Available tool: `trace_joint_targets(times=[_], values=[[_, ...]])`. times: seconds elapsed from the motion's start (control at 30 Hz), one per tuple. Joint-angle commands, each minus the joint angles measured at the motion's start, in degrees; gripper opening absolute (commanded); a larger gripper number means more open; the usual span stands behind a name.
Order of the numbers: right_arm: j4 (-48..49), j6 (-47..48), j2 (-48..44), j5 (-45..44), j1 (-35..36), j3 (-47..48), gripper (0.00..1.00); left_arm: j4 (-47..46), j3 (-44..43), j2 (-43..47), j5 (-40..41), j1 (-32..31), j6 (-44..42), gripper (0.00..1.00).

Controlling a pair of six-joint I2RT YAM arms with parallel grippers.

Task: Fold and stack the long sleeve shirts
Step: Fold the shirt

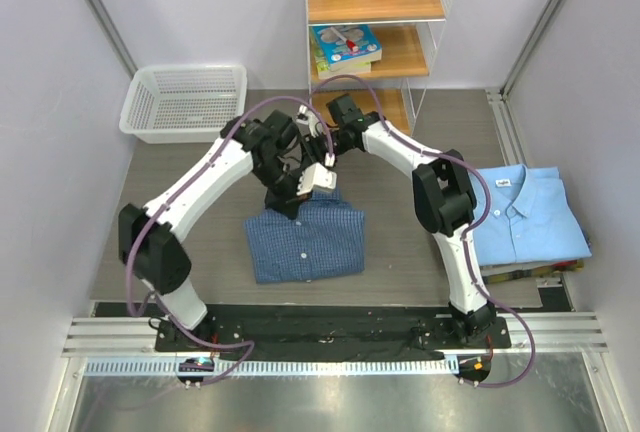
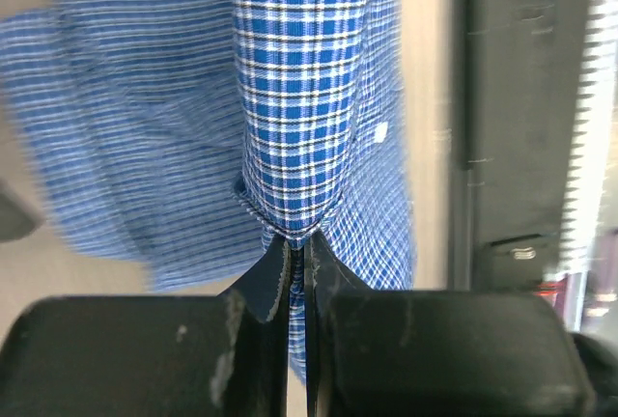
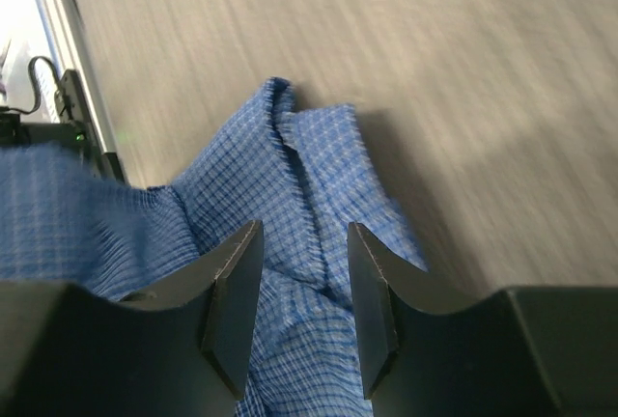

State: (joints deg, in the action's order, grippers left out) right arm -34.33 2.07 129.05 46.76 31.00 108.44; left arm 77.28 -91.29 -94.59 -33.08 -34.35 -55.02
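Observation:
The dark blue checked shirt (image 1: pixel 305 240) lies folded in the middle of the table. My left gripper (image 1: pixel 288 200) is over its far left edge. In the left wrist view it (image 2: pixel 297 243) is shut on a raised fold of the checked cloth (image 2: pixel 299 98). My right gripper (image 1: pixel 325 155) is just behind the shirt's far edge. In the right wrist view it (image 3: pixel 301 243) is open, with rumpled checked cloth (image 3: pixel 309 176) below and between its jaws. The plain light blue shirt (image 1: pixel 525 214), with a white neck label, lies folded at the right.
A white mesh basket (image 1: pixel 185 102) stands at the back left. A wooden shelf unit (image 1: pixel 375 47) with a book and small items stands at the back centre. Flat items (image 1: pixel 535 272) stick out under the light blue shirt. A black strip (image 1: pixel 330 327) runs along the near edge.

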Motion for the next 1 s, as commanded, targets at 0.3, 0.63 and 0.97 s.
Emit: trace_joint_targets(times=[0.3, 0.63, 0.97], values=[[-0.13, 2.50, -1.79, -2.47, -3.93, -0.60, 0.49, 0.96, -15.40, -17.65, 4.87, 7.62, -11.25, 0.38], [0.48, 5.93, -2.14, -4.05, -3.93, -3.94, 0.50, -13.53, 2.64, -10.89, -1.01, 16.50, 4.21, 0.52], [5.94, 6.98, -4.77, -4.40, -0.69, -16.41, 0.45, -21.82, 16.83, -7.92, -3.21, 16.51, 10.20, 0.39]])
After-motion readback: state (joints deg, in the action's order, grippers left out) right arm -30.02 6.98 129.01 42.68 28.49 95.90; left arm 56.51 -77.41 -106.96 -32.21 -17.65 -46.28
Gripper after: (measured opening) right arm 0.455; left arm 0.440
